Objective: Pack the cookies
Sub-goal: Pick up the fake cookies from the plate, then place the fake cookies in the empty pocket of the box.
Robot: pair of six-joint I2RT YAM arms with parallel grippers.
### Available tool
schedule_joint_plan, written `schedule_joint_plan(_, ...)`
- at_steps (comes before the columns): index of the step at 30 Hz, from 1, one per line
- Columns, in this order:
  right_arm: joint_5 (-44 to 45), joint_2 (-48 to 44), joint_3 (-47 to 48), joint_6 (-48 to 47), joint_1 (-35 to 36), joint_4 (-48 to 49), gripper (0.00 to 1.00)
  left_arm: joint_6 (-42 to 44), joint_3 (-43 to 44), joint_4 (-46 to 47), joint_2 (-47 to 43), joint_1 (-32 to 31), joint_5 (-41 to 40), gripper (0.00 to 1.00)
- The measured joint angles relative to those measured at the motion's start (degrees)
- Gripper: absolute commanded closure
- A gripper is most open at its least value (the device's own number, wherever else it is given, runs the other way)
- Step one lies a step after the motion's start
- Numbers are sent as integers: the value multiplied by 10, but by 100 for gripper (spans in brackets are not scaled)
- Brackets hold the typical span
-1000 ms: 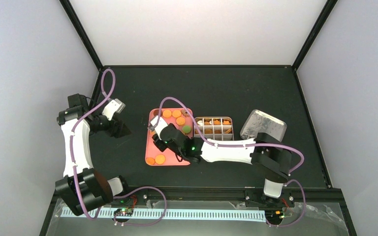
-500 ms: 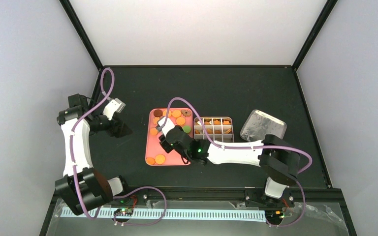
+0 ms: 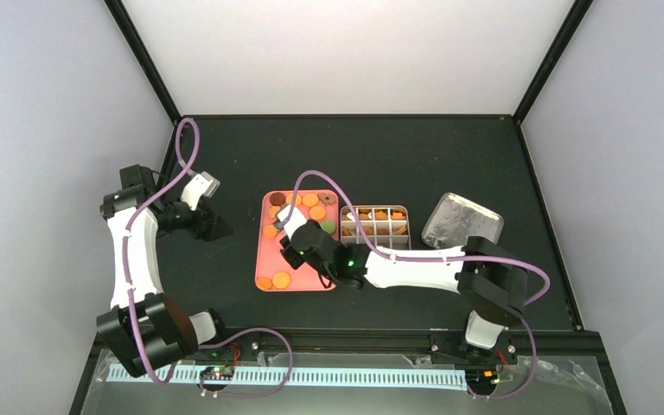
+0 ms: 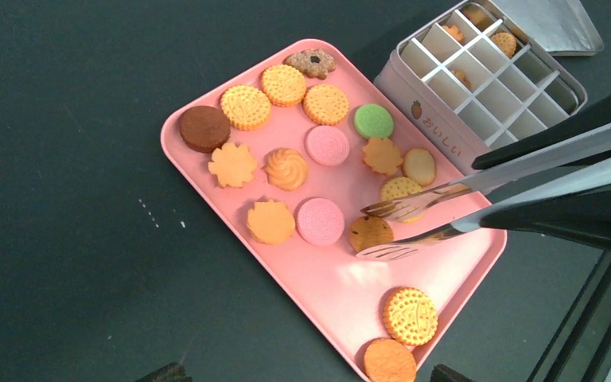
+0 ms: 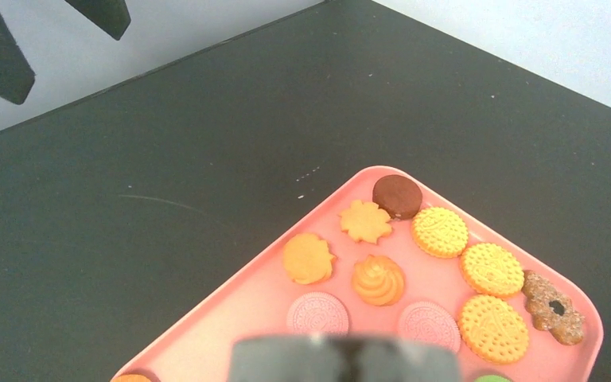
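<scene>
Tongs (image 4: 477, 179) over tray (image 4: 326, 278)
Your right gripper (image 4: 517, 189) clamps the tongs, tips straddling a brown cookie (image 4: 370, 232); left gripper (image 3: 210, 226) gapes wide, off the tray.

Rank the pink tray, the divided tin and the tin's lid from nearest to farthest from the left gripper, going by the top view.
Measured from the left gripper, on the table's left side:
1. The pink tray, just to its right, mid-table.
2. The divided tin, beside the tray's right edge.
3. The lid, farthest right, beyond the tin.
</scene>
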Motion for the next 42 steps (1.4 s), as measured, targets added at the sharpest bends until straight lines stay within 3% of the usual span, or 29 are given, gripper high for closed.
schedule_joint_plan(11,2,-131,-16,-12,-18,-26,80,-29,-7,37,-16,0,-3,19)
schedule_joint_plan(23,42,-342,-180,8,-77,-73,80,-50,-44,75,-23,0,-10,18)
schedule_joint_plan(35,44,-336,-199,25,-90,-87,79,-53,-48,80,-23,0,-11,18)
schedule_joint_plan(42,41,-323,-199,26,-95,-81,67,-55,-48,80,-23,0,-11,18)
